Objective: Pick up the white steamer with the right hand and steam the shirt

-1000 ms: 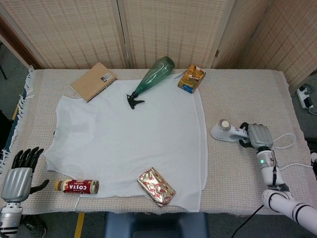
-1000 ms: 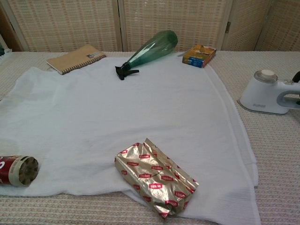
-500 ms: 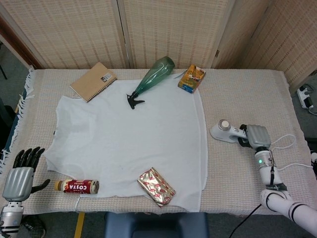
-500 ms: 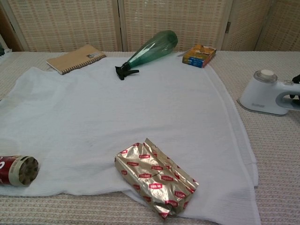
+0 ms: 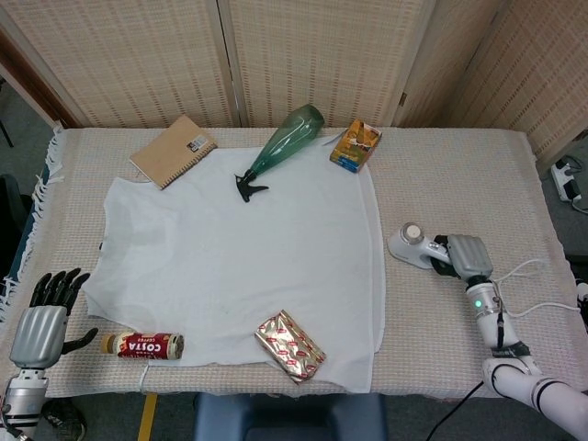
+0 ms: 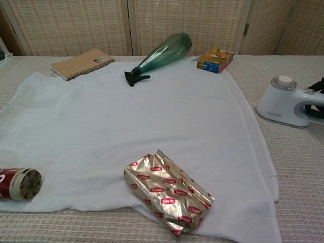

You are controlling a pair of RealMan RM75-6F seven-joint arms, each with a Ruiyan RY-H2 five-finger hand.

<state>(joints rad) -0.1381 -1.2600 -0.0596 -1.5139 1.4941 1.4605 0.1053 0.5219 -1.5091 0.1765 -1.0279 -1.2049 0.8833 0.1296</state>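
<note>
- Here, the right robot hand (image 5: 467,255) is wrapping its fingers around the handle of the white steamer (image 5: 415,246), which is sitting on the desk (image 5: 459,175) just beside the right edge of the white shirt (image 5: 239,266), apparently not yet lifted.
- The shirt is lying spread flat, ready for steaming, though a green spray bottle (image 5: 280,140) and a foil Lipton tea packet (image 5: 289,344) are resting on it and could be obstructing a pass.
- The left robot hand (image 5: 41,322) is hovering open and empty off the desk's near-left corner, near a Costa coffee bottle (image 5: 142,345).
- A spiral notebook (image 5: 173,150) and an orange snack box (image 5: 356,145) are lying at the far edge.
</note>
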